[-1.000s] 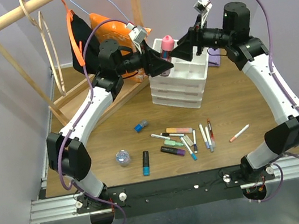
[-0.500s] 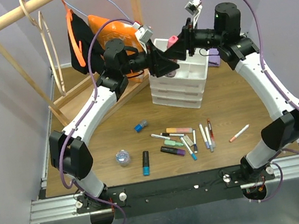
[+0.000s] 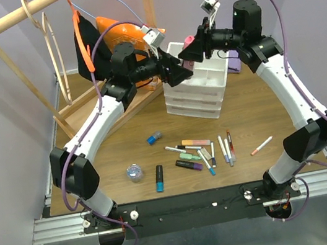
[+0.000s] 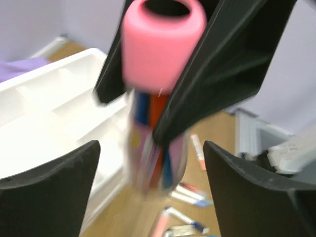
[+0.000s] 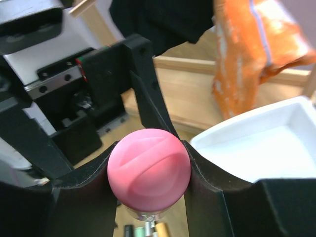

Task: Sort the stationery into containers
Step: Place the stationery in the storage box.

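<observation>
Pink-capped bottle (image 5: 148, 169) clamped in right gripper (image 5: 149, 173) jaws; only left wrist view shows its multicoloured body and left gripper (image 4: 150, 185) jaws spread apart.

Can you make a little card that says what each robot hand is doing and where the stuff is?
Right gripper: shut on small pink-capped clear bottle
Left gripper: open, fingers either side of the bottle, not touching
Bottle: in the air beside the white plastic drawer organiser
Pens and highlighters: loose on the wooden table
</observation>
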